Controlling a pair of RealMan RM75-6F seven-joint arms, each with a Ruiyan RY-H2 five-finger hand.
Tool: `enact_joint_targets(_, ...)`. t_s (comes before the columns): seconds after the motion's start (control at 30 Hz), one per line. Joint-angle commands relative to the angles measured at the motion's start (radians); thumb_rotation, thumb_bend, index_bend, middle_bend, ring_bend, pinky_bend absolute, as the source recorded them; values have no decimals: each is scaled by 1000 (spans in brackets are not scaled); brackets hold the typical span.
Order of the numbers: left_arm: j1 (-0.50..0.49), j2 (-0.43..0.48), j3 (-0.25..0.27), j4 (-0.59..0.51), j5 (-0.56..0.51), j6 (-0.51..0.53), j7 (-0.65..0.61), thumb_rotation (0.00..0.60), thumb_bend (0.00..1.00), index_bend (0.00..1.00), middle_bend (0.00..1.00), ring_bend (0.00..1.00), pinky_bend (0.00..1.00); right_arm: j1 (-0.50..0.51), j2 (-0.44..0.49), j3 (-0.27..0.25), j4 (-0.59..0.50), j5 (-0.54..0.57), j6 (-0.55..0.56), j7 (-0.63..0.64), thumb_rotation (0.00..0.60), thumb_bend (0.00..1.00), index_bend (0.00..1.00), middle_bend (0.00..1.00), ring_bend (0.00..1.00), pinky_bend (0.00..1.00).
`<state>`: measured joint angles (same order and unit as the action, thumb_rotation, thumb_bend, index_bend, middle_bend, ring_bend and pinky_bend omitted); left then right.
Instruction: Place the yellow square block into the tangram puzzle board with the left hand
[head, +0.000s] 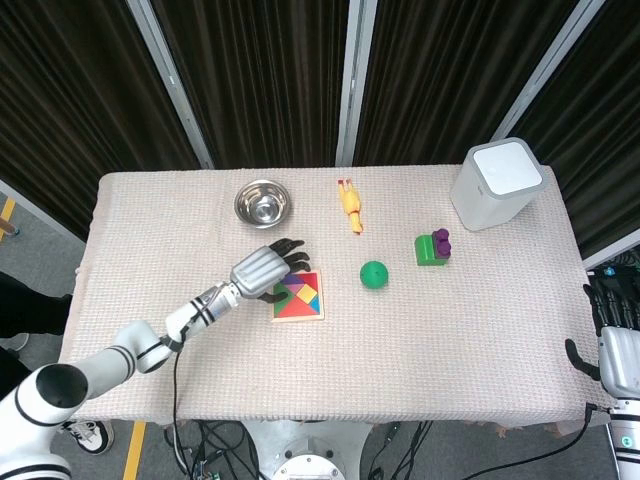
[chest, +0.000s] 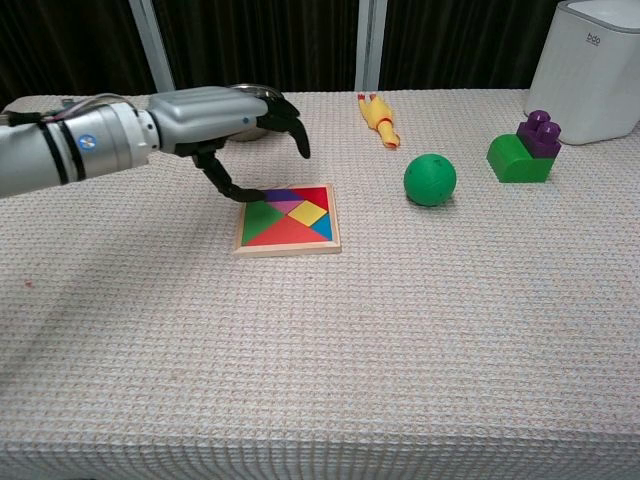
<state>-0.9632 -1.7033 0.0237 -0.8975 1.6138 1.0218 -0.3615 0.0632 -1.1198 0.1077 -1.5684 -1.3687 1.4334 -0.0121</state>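
Observation:
The tangram puzzle board (head: 298, 297) (chest: 288, 221) lies flat on the cloth near the table's middle. The yellow square block (head: 305, 295) (chest: 311, 213) sits level inside the board among the coloured pieces. My left hand (head: 262, 270) (chest: 222, 113) hovers above the cloth just left of the board, fingers spread and holding nothing. Its thumb reaches down close to the board's far left corner. My right hand (head: 614, 345) shows only at the right edge of the head view, off the table, fingers extended and empty.
A steel bowl (head: 263, 203) (chest: 262, 93) stands behind the left hand. A yellow rubber chicken (head: 350, 206) (chest: 379, 118), a green ball (head: 374, 274) (chest: 430, 179), a green and purple block (head: 433, 247) (chest: 525, 150) and a white box (head: 497, 183) (chest: 590, 65) lie to the right.

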Motion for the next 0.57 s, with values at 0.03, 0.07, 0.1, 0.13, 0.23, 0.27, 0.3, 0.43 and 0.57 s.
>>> enact_joint_targets(0.03,207,193,-36,-291,-143,182,239,600,249,248,172,36,124,5,-7,1,4,-4,-3,2,600,270,0,0,0,0)
enact_joint_targets(0.07,249,229,-40,-353,-177,214,285,600,235,248,172,36,125,7,-10,1,4,-7,-4,1,600,270,0,0,0,0)
enact_joint_targets(0.1,289,265,-41,-414,-212,244,329,600,220,248,173,36,125,8,-11,0,4,-9,-5,-3,600,270,0,0,0,0)
enact_joint_targets(0.13,328,299,-41,-472,-242,278,364,600,210,247,174,36,126,9,-13,-2,4,-12,-5,-7,600,270,0,0,0,0)
enact_joint_targets(0.23,451,371,-25,-595,-283,411,432,600,192,247,178,36,126,9,-16,-4,1,-22,2,-17,600,269,0,0,0,0)
enact_joint_targets(0.27,497,379,-14,-610,-281,470,453,600,192,247,179,36,126,9,-19,-5,1,-24,5,-20,600,269,0,0,0,0)
enact_joint_targets(0.3,531,380,-5,-612,-274,514,466,600,192,247,180,36,125,8,-21,-6,0,-26,7,-23,600,268,0,0,0,0)
enact_joint_targets(0.43,658,377,35,-601,-253,638,449,600,192,244,184,36,122,9,-25,-15,-17,-44,12,-47,600,266,0,0,0,0)
enact_joint_targets(0.57,736,400,64,-580,-230,678,412,600,191,231,184,36,119,14,-22,-21,-47,-53,9,-81,600,266,0,0,0,0)
